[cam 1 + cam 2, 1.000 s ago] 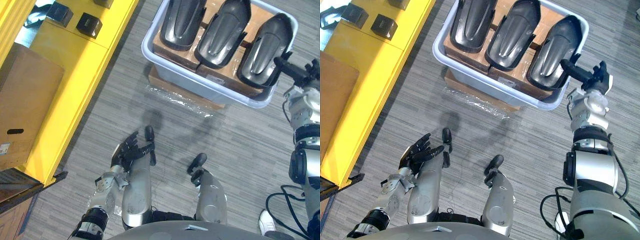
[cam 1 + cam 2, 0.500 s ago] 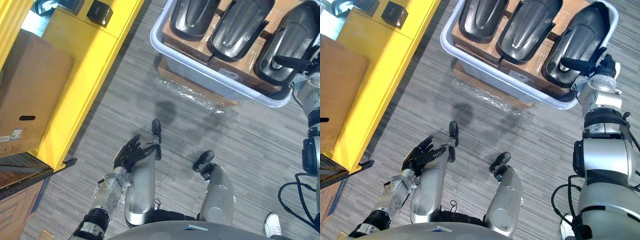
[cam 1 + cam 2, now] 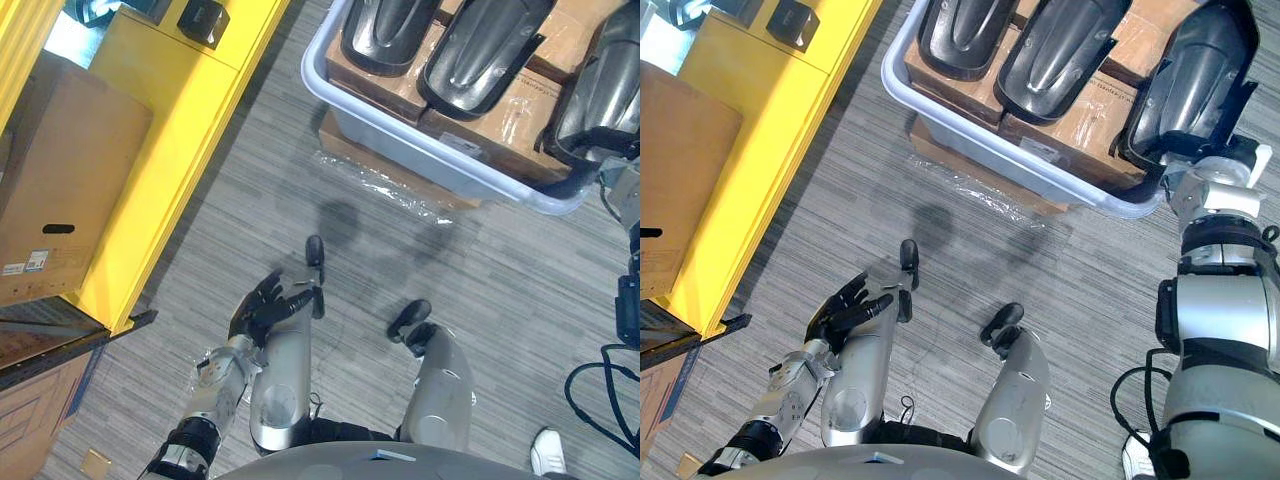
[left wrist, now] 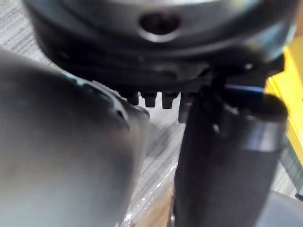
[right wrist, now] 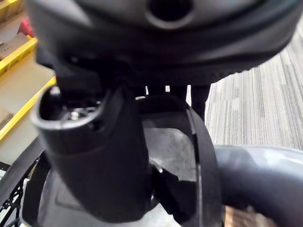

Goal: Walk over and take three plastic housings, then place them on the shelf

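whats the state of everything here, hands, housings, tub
left hand, open, empty
right hand, at the right housing's near end, its state can't be told
left housing, lying in the tub
middle housing, lying in the tub
right housing, in the tub
tub, full, sitting on a cardboard box

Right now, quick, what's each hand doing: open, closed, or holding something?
Left hand: open, empty.
Right hand: at the rightmost glossy black plastic housing; its state cannot be told.
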### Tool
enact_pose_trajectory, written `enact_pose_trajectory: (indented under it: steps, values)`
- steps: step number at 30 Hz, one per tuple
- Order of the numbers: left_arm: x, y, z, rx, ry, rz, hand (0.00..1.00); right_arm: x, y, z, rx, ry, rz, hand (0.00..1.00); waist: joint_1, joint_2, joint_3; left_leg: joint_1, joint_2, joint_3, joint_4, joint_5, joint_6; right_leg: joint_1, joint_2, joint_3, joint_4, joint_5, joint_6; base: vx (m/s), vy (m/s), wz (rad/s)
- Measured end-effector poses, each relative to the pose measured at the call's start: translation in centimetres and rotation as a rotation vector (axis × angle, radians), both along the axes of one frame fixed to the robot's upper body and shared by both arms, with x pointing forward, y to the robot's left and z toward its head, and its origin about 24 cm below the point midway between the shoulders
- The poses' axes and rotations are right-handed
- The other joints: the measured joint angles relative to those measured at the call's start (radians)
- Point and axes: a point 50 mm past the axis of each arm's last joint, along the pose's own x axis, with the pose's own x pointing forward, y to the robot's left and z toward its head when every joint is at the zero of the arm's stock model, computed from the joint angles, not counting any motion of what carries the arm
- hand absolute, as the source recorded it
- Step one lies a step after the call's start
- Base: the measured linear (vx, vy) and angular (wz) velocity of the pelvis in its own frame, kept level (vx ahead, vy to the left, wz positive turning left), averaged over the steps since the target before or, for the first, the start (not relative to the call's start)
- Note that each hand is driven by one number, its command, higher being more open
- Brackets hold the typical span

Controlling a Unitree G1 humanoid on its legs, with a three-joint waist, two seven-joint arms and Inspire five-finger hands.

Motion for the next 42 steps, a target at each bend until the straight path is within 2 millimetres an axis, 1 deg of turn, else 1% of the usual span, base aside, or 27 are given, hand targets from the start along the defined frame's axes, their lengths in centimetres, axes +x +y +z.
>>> enact_pose_trajectory:
  steps: [3,5,6,8,11,15,18,20,22,23,24,25,26,27,28,29,30,31,32,33,35,36,37,38,39,41,42]
  values:
    - [0.0,0.0,0.0,0.0,0.003,-0.001,1.0,-0.1,-0.2,0.1,-0.019,0.017,0.016,0.0,0.0,0.0,0.0,0.011,-0.004,-0.001,-0.016,0.011,0.002,0.004,-0.003,-0.002,0.003,-0.004,-0.001,0.04,-0.058,0.05]
    - [0.0,-0.1,0.0,-0.001,0.003,-0.001,1.0,0.2,0.2,-0.3,-0.038,0.045,0.039,0.0,0.0,0.001,-0.001,0.011,-0.005,-0.006,-0.02,0.018,0.004,0.008,-0.003,-0.01,0.003,-0.005,-0.003,0.04,-0.049,0.09]
    - [0.0,-0.1,0.0,0.0,0.004,-0.001,1.0,0.4,0.5,-0.6,-0.035,0.05,0.045,0.0,-0.003,0.001,-0.001,0.012,-0.005,-0.011,-0.021,0.02,0.005,0.015,-0.002,-0.017,0.001,-0.005,-0.003,0.04,-0.043,0.09]
    - [-0.1,0.0,-0.1,0.001,0.008,0.0,1.0,0.4,0.5,-0.8,-0.026,0.044,0.046,0.0,0.001,0.001,-0.001,0.031,-0.005,-0.013,-0.027,0.021,0.005,0.04,0.002,-0.023,-0.009,-0.004,-0.003,0.04,-0.039,0.08]
    - [-0.4,0.1,-0.3,0.005,0.017,0.002,1.0,0.4,0.5,-0.6,-0.039,0.028,0.05,0.0,0.001,-0.001,-0.001,0.06,-0.004,-0.015,-0.035,0.021,0.004,0.078,0.01,-0.034,-0.029,-0.002,0.001,0.02,-0.025,0.05]
    - [-1.0,0.3,-0.6,0.008,0.029,0.011,1.0,-0.2,0.1,-2.5,-0.035,0.066,0.035,0.0,0.003,-0.01,-0.001,0.101,0.0,-0.009,-0.056,0.023,0.003,0.129,0.022,-0.043,-0.064,0.006,0.009,0.04,-0.033,0.03]
    - [-1.4,0.6,-0.8,0.019,0.039,0.019,1.0,-0.4,0.4,-4.3,0.005,0.047,0.003,0.0,0.001,-0.024,0.0,0.155,0.012,0.006,-0.084,0.025,0.001,0.184,0.05,-0.041,-0.124,0.032,0.012,0.07,-0.026,-0.14]
    - [-1.5,0.7,-0.8,0.021,0.043,0.023,1.0,-0.9,-0.1,-4.7,0.003,0.034,-0.043,0.0,-0.001,-0.029,0.0,0.193,0.012,0.01,-0.109,0.03,-0.003,0.221,0.065,-0.041,-0.152,0.043,0.016,0.07,-0.031,-0.06]
    - [-2.0,1.1,-0.8,0.026,0.04,0.028,1.0,-1.1,-0.2,-4.8,-0.008,0.004,-0.078,0.0,-0.008,-0.048,0.002,0.248,0.012,0.02,-0.151,0.04,-0.009,0.263,0.078,-0.039,-0.191,0.054,0.016,0.08,-0.033,-0.11]
    - [-2.4,1.7,-0.6,0.034,0.034,0.035,1.0,-1.1,0.1,-4.9,-0.015,-0.028,-0.098,0.0,-0.018,-0.069,0.0,0.289,0.011,0.028,-0.191,0.052,-0.014,0.293,0.084,-0.037,-0.219,0.062,0.018,0.07,-0.034,-0.18]
    - [-2.4,2.1,0.0,0.037,0.013,0.03,1.0,-1.3,0.2,-4.6,-0.037,-0.064,-0.116,0.0,-0.023,-0.087,0.0,0.331,0.011,0.04,-0.232,0.064,-0.018,0.319,0.096,-0.029,-0.248,0.069,0.021,0.07,-0.043,-0.18]
    - [-2.4,2.2,0.2,0.033,0.0,0.025,1.0,-1.5,0.1,-4.4,-0.063,-0.08,-0.128,0.0,-0.024,-0.092,-0.002,0.352,0.01,0.046,-0.254,0.071,-0.02,0.333,0.101,-0.027,-0.263,0.073,0.021,0.07,-0.039,-0.2]
    - [-2.2,1.9,0.9,-0.009,-0.031,0.009,1.0,-1.8,0.1,-3.8,-0.11,-0.114,-0.154,0.0,-0.029,-0.1,-0.005,0.391,0.008,0.056,-0.296,0.085,-0.023,0.356,0.109,-0.02,-0.285,0.081,0.023,0.07,-0.051,-0.18]
    - [-1.9,1.2,1.7,-0.052,-0.067,-0.024,1.0,-1.9,0.4,-3.1,-0.149,-0.154,-0.167,0.0,-0.043,-0.107,-0.012,0.428,0.003,0.065,-0.337,0.098,-0.025,0.378,0.116,-0.016,-0.305,0.086,0.028,0.1,-0.052,-0.14]
    - [-1.6,0.8,2.1,-0.074,-0.083,-0.044,1.0,-1.9,0.8,-2.8,-0.164,-0.177,-0.167,0.0,-0.054,-0.111,-0.02,0.443,-0.001,0.067,-0.357,0.105,-0.026,0.387,0.118,-0.016,-0.316,0.088,0.03,0.08,-0.039,-0.11]
    - [-1.2,0.1,2.7,-0.117,-0.095,-0.072,1.0,-1.9,1.4,-2.6,-0.191,-0.206,-0.158,0.0,-0.063,-0.118,-0.04,0.461,-0.005,0.075,-0.388,0.114,-0.027,0.392,0.121,-0.014,-0.331,0.091,0.032,0.09,-0.031,-0.11]
    - [-0.8,-0.7,3.2,-0.185,-0.096,-0.1,1.0,-2.0,2.6,-3.2,-0.235,-0.224,-0.13,0.0,-0.081,-0.128,-0.098,0.465,-0.008,0.085,-0.424,0.125,-0.028,0.386,0.129,-0.011,-0.354,0.1,0.037,0.13,-0.037,-0.24]
    - [-0.2,-1.5,3.6,-0.249,-0.09,-0.123,1.0,-2.2,4.1,-3.8,-0.281,-0.24,-0.092,0.0,-0.092,-0.144,-0.14,0.468,-0.008,0.101,-0.427,0.124,-0.028,0.391,0.135,-0.001,-0.386,0.114,0.039,0.15,-0.041,-0.29]
    - [0.2,-2.1,3.9,-0.289,-0.088,-0.137,1.0,-2.1,4.9,-4.2,-0.297,-0.247,-0.068,0.0,-0.098,-0.153,-0.155,0.474,-0.008,0.111,-0.427,0.119,-0.029,0.396,0.137,0.008,-0.399,0.119,0.041,0.19,-0.05,-0.31]
    - [0.9,-2.6,4.4,-0.329,-0.09,-0.159,1.0,-2.1,6.2,-4.7,-0.312,-0.257,-0.032,0.0,-0.106,-0.16,-0.173,0.488,-0.01,0.122,-0.427,0.114,-0.03,0.413,0.139,0.011,-0.421,0.127,0.04,0.17,-0.042,-0.25]
    - [2.7,-4.4,5.8,-0.408,-0.106,-0.218,1.0,-2.3,9.5,-6.4,-0.363,-0.258,0.068,0.0,-0.136,-0.175,-0.224,0.518,-0.014,0.153,-0.427,0.113,-0.029,0.461,0.147,0.016,-0.488,0.151,0.046,0.16,-0.041,-0.21]
    - [3.1,-4.7,6.1,-0.414,-0.117,-0.232,1.0,-2.3,10.2,-6.9,-0.373,-0.25,0.098,0.0,-0.139,-0.174,-0.238,0.523,-0.013,0.159,-0.427,0.113,-0.029,0.469,0.15,0.019,-0.503,0.156,0.046,0.11,-0.034,-0.19]
    - [3.8,-5.4,6.8,-0.427,-0.14,-0.252,1.0,-2.4,11.4,-7.9,-0.388,-0.237,0.158,0.0,-0.151,-0.171,-0.267,0.528,-0.013,0.17,-0.427,0.113,-0.029,0.482,0.153,0.02,-0.531,0.166,0.047,0.09,-0.028,-0.14]
    - [4.3,-6.0,7.4,-0.446,-0.161,-0.264,1.0,-2.4,12.2,-8.4,-0.395,-0.229,0.201,0.0,-0.158,-0.167,-0.273,0.54,-0.013,0.173,-0.427,0.114,-0.03,0.5,0.153,0.02,-0.545,0.17,0.047,0.08,-0.024,-0.1]
    - [4.8,-6.5,8.0,-0.478,-0.177,-0.271,1.0,-2.5,13.0,-9.0,-0.4,-0.222,0.241,0.0,-0.163,-0.16,-0.281,0.551,-0.012,0.175,-0.427,0.114,-0.03,0.513,0.155,0.02,-0.553,0.171,0.047,0.05,-0.025,-0.07]
    - [5.8,-8.2,9.4,-0.56,-0.212,-0.299,1.0,-2.8,14.3,-10.4,-0.414,-0.199,0.327,0.0,-0.172,-0.133,-0.312,0.566,-0.006,0.182,-0.428,0.117,-0.034,0.528,0.164,0.023,-0.561,0.174,0.045,0.01,-0.039,-0.09]
    - [6.0,-8.4,9.7,-0.585,-0.22,-0.299,1.0,-2.8,14.7,-10.7,-0.417,-0.196,0.348,0.0,-0.175,-0.127,-0.318,0.57,-0.004,0.183,-0.428,0.118,-0.036,0.53,0.166,0.026,-0.561,0.174,0.044,-0.01,-0.038,-0.09]
